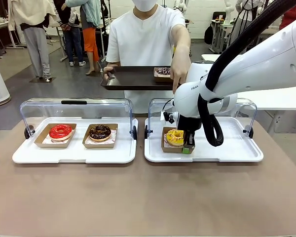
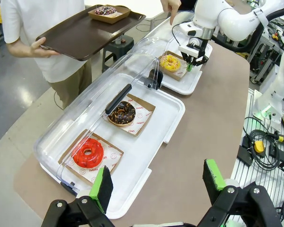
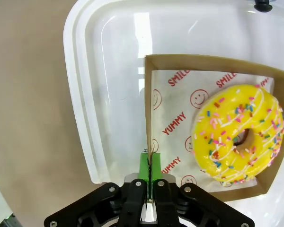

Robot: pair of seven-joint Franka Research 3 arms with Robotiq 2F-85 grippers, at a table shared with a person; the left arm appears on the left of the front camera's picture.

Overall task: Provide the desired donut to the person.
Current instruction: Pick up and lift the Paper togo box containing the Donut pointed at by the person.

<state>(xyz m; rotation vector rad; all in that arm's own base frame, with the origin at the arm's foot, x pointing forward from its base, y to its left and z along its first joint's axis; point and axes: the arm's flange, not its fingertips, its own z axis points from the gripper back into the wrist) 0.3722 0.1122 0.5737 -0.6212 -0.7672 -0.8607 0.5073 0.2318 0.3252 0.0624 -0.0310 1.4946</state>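
Right gripper (image 3: 150, 165) clamped on paper box (image 3: 208, 62) wall.
The yellow donut (image 3: 239, 135) sits in that box, inside the white tray (image 3: 80, 94) (lid (image 1: 247, 111) raised); left gripper (image 2: 156, 182), fingers apart, hangs well away from that tray.

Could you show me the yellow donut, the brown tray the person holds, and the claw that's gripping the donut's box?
yellow donut (image 3: 217, 127): right wrist view, on its sprinkled icing.
brown tray (image 1: 130, 78): front view, on its bare floor.
right gripper (image 3: 150, 158): right wrist view, between its fingertips, pinching the donut box (image 3: 213, 62).
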